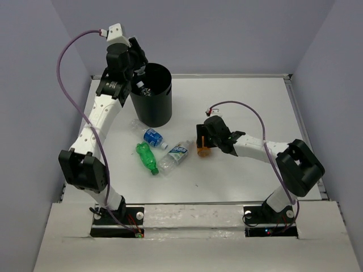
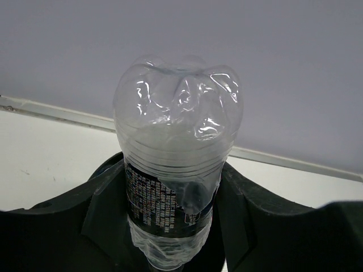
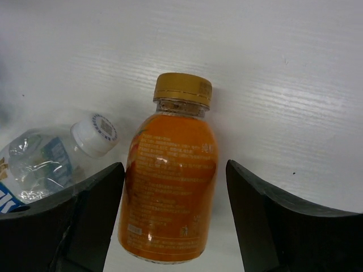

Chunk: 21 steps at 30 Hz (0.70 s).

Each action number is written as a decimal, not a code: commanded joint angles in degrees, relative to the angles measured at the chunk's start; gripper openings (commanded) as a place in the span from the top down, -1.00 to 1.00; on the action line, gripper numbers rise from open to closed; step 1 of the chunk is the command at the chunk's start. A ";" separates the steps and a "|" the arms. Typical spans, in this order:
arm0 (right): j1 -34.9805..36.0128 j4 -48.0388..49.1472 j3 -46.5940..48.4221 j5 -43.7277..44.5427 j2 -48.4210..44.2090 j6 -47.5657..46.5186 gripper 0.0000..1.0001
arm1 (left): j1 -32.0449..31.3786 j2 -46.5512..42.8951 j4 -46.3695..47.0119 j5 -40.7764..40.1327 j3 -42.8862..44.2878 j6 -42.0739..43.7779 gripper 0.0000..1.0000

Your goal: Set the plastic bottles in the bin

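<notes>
1. Well, the bin point(image 1: 152, 105) stands upright near the far left corner of the worktop point(image 1: 244, 102).
2. High beside the bin's left rim, the left jaws hold a clear bottle point(image 2: 177, 141) with a dark label. They are clamped on its lower body, and its lobed base points up.
3. Near the middle of the worktop, the right jaws sit low and spread wide around the short orange bottle point(image 3: 169, 187). A gap shows on both sides, so they do not grip it.
4. Just beside the orange one, on the side toward the left edge, lies a second clear bottle point(image 1: 174, 154). It has a white-blue label, and its white cap points at the orange one.
5. A green bottle point(image 1: 146, 157) lies next to that, farther toward the left edge.
6. A blue-labelled bottle point(image 1: 153, 137) lies between those two and the bin.
</notes>
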 commanded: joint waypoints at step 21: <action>-0.66 -6.30 5.21 5.79 1.74 -6.09 -0.27 | -4.19 -2.74 14.53 -7.96 -8.71 6.11 -0.93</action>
